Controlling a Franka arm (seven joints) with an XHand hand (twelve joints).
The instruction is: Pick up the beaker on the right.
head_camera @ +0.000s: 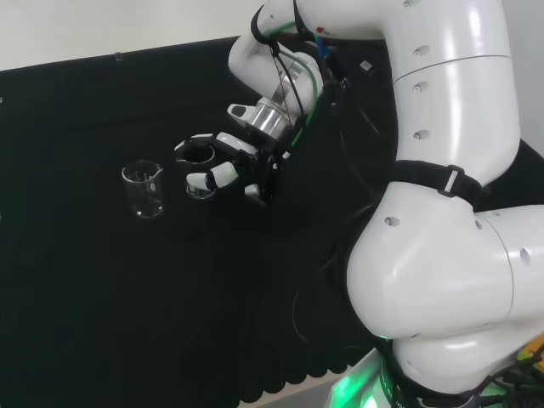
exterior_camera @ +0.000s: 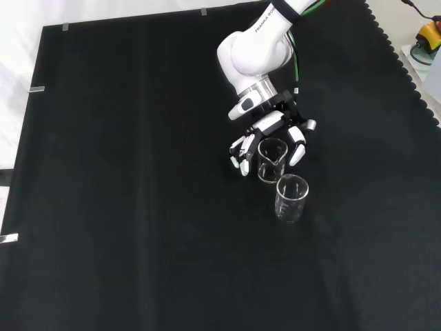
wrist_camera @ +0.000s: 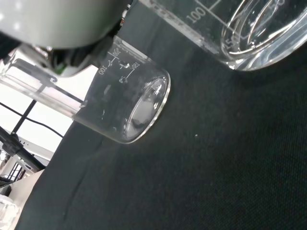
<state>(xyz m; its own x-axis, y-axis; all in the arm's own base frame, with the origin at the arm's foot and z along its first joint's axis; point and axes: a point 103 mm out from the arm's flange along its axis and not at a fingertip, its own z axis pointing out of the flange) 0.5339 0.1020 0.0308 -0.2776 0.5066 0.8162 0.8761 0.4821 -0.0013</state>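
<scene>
Your tabletop (exterior_camera: pixel 124 227), draped in black cloth, carries two clear beakers that stand upright. The white arm (head_camera: pixel 442 221) takes up the head view's three o'clock side and enters the front view from twelve o'clock. Your robot hand (exterior_camera: pixel 272 134) sits around the nearer beaker (exterior_camera: pixel 271 160), fingers (exterior_camera: pixel 241 152) on one side of the glass and the thumb on the other, curled about its rim; in the head view that beaker (head_camera: pixel 201 189) shows between the fingertips. You cannot tell whether they press the glass. The second beaker (exterior_camera: pixel 291 198) stands free just beside it, at five o'clock in the front view, nine o'clock in the head view (head_camera: pixel 143 189).
</scene>
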